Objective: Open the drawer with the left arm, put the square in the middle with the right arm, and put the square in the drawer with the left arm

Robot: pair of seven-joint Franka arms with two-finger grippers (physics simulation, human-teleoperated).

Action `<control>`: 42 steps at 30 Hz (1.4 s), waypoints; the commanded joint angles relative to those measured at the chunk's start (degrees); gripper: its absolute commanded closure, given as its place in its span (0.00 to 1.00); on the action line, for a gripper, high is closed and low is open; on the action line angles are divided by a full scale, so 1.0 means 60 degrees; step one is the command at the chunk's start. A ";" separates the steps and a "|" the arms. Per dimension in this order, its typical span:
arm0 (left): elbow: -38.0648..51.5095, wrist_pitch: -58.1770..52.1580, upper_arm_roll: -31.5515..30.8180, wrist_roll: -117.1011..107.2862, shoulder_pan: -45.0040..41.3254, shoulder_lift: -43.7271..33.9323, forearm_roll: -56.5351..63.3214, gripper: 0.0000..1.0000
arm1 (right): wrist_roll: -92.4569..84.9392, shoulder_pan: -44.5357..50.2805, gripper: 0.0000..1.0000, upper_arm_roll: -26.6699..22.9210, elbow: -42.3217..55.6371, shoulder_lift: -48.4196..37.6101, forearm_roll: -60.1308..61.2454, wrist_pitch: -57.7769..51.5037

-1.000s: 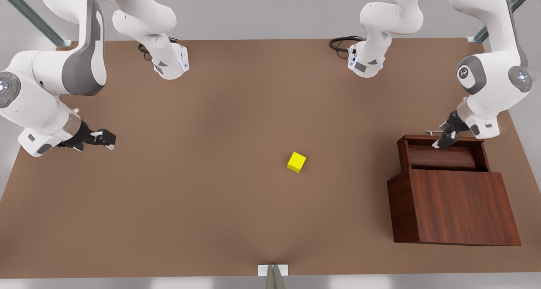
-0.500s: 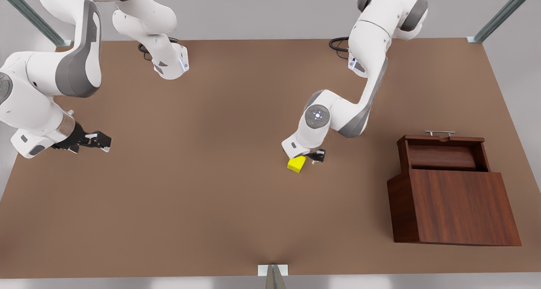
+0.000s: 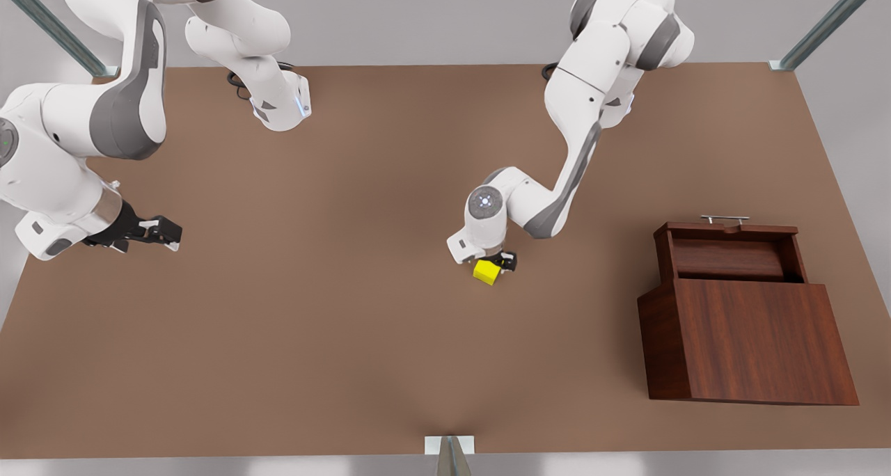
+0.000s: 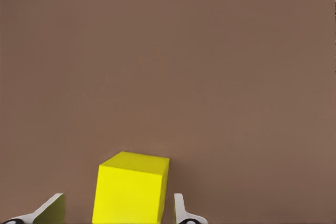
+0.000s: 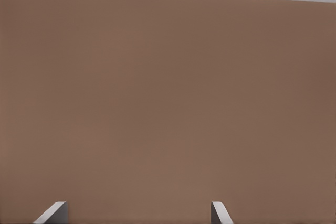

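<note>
While the front view shows the drawer (image 3: 731, 253) pulled open at the surface's (image 3: 348, 358) 3 o'clock edge, the left wrist view shows the cube (image 4: 131, 190) standing between the left jaws (image 4: 119, 211), spread wide with gaps either side, gripping nothing. At 9 o'clock the waiting right jaws (image 3: 166, 234) hover, likewise spread and empty. The cube sits mid-surface.

The square (image 3: 487, 272) sat mid-table (image 3: 348, 337), between the left gripper's (image 3: 495, 264) spread fingers (image 4: 181, 211); the drawer (image 3: 731, 253) stood open at the front view's right. The right gripper (image 3: 161, 231) waited, fingers apart, at the front view's left.
</note>
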 commanded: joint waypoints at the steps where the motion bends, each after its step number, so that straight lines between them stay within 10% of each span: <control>1: 0.0000 0.0027 0.0007 0.0006 0.0002 0.0038 0.0059 0.00 | 0.0000 -0.0002 0.00 -0.0001 0.0000 -0.0001 0.0000 0.0000; 13: -0.0014 0.0672 0.0051 0.0080 -0.0013 0.1020 0.0059 0.00 | 0.0014 -0.0017 0.00 -0.0001 0.0073 0.0000 0.0015 -0.0029; 15: -0.0014 0.0687 0.0051 0.0065 -0.0013 0.1005 0.0059 0.18 | 0.0000 -0.0090 0.00 -0.0015 0.0088 0.0014 0.0000 0.0000; 28: 0.0030 0.0496 -0.0008 -0.0184 -0.0086 0.0858 0.0059 0.36 | 0.0000 0.0027 0.00 0.0043 0.0586 0.0336 0.0044 0.0000; 37: 0.0059 -0.2711 0.0211 0.0914 0.0031 -0.1953 -0.0205 0.34 | 0.0000 0.0056 0.00 0.0073 0.0601 0.0497 0.0073 0.0073; 42: -0.0014 -0.4044 0.2174 0.4883 0.0031 -0.2906 -0.1010 0.34 | 0.0000 0.0041 0.00 0.0073 0.0615 0.0483 0.0073 0.0102</control>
